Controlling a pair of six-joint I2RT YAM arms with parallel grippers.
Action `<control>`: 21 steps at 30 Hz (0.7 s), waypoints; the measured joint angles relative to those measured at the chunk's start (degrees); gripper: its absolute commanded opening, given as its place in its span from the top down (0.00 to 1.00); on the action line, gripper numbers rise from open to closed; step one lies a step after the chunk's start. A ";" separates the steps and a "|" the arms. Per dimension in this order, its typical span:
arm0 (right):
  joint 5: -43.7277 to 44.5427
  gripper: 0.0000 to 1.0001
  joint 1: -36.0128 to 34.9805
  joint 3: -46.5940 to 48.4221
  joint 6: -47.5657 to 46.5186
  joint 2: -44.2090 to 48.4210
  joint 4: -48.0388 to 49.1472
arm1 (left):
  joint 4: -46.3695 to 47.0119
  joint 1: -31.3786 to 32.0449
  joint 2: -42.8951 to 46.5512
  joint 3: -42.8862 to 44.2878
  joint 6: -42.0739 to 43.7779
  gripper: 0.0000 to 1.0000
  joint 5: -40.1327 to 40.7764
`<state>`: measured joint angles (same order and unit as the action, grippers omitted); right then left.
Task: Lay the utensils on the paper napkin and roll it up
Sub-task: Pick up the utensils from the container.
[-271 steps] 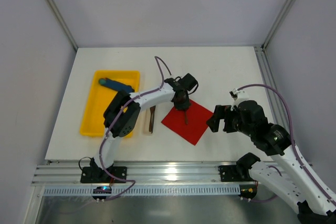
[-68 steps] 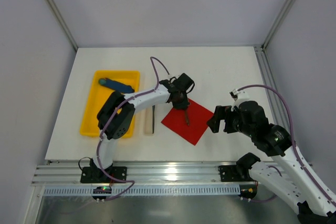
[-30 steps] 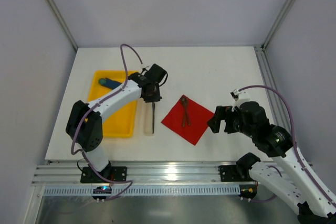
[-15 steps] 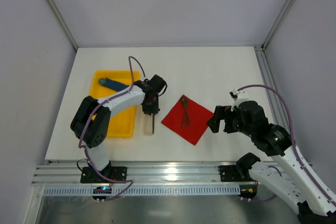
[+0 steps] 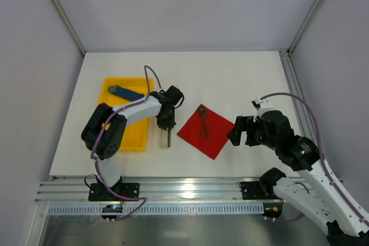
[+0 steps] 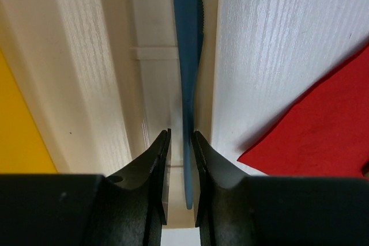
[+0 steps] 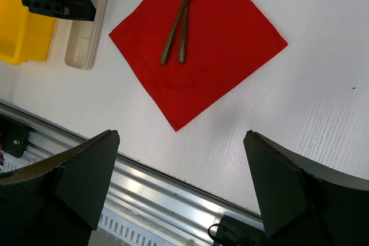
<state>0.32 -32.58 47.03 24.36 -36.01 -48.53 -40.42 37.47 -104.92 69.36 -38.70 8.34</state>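
Knife [image 6: 187,56] in the spotlight: it lies lengthwise in the slim beige tray [image 6: 151,84], its serrated edge plain to see in the left wrist view, and the left claw [image 6: 180,135] is right down on it. Both fingers [image 6: 203,165] straddle the near end of the knife with only a sliver of space showing. Whether they are actually squeezing it, I cannot tell from this angle. From above, that claw sits over the beige tray, just beside the yellow tray [image 5: 98,131], where a blue stick with a teal end [image 5: 127,92] lies at the far end.

Over to the red paper napkin [image 5: 209,135]: flat on the white bench [image 5: 242,79], turned like a diamond, just right of the beige tray and not touching it. Two brown wooden utensils [image 7: 180,24] lie on its far half, close together, handle ends a little apart, heads up by the napkin's far corner. The knife is off the napkin, apart from that pair.

Right claw [image 7: 180,136] hangs above the bench near the napkin's right corner, fingers spread wide, nothing between them. Its wrist camera looks down on most of the red square, the two utensils on it, and a corner of the left claw over the beige tray.
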 measured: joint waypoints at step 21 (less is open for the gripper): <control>0.00 0.00 0.00 0.00 0.02 0.00 0.00 | -1.57 0.02 -0.83 0.98 -0.04 0.80 2.64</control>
<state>0.32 -32.58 47.03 24.38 -36.01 -48.53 -42.00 37.50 -105.75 70.35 -38.74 10.98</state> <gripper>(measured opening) 0.996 0.202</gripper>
